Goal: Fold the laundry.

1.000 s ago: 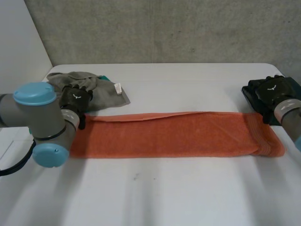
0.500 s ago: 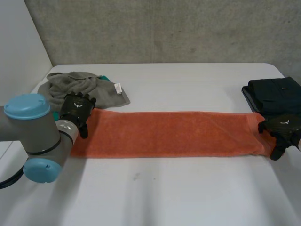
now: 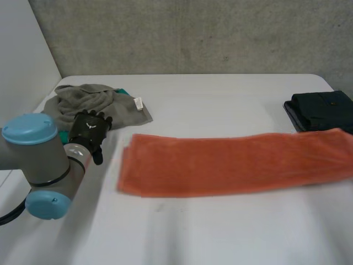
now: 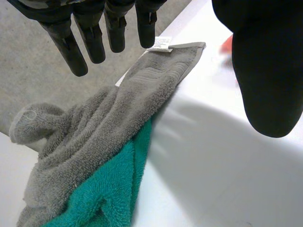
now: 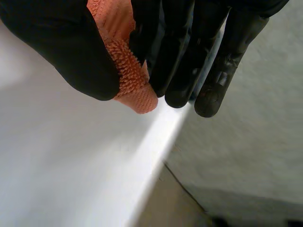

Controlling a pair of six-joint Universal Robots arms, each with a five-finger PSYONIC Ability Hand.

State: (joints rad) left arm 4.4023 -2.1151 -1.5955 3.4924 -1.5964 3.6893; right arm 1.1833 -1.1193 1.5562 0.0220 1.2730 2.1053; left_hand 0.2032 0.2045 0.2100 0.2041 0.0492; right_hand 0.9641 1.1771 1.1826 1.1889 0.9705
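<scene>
Our right hand (image 5: 66, 52) pinches an edge of the orange towel (image 3: 231, 163) between thumb and fingers; the towel stretches across the white table (image 3: 220, 232), its right end beside a dark folded stack (image 3: 322, 109). Our left hand (image 3: 89, 131) (fingers straight, holding nothing) hovers by the grey towel (image 3: 105, 102), apart from the orange one.

Soft, even brightness — pale matte table (image 3: 220, 237)

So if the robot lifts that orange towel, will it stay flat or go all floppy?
Probably floppy: the orange towel bunches up where the right hand pinches it. Its fuzzy loops likely grip well, so it shouldn't slip. It lies thin and flat on the table, so it's probably light.
</scene>
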